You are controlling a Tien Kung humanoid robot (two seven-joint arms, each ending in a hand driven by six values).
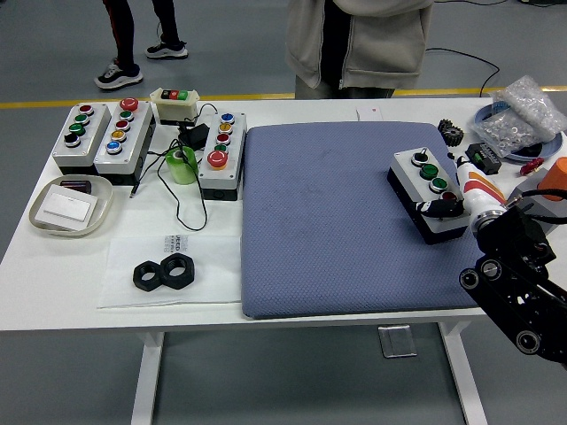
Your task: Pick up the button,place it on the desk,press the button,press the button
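A white-topped button box (423, 173) with a black base lies on the blue mat (337, 221) at its right side. It carries a black knob, two green buttons and a red button at its near end. My right hand (440, 208), white and orange with black fingers (433, 209), comes in from the lower right. Its fingers are curled and rest on the box's near end by the red button, grasping nothing. The left arm is out of view.
Several button boxes (124, 133) (221, 152), a green tape roll (182, 165), a tray (71, 205) and black nuts (164, 273) sit at the left. A bag of parts (523, 113), a black gear (450, 134) and an orange object (556, 173) lie at the right. A person (359, 44) stands at the far side.
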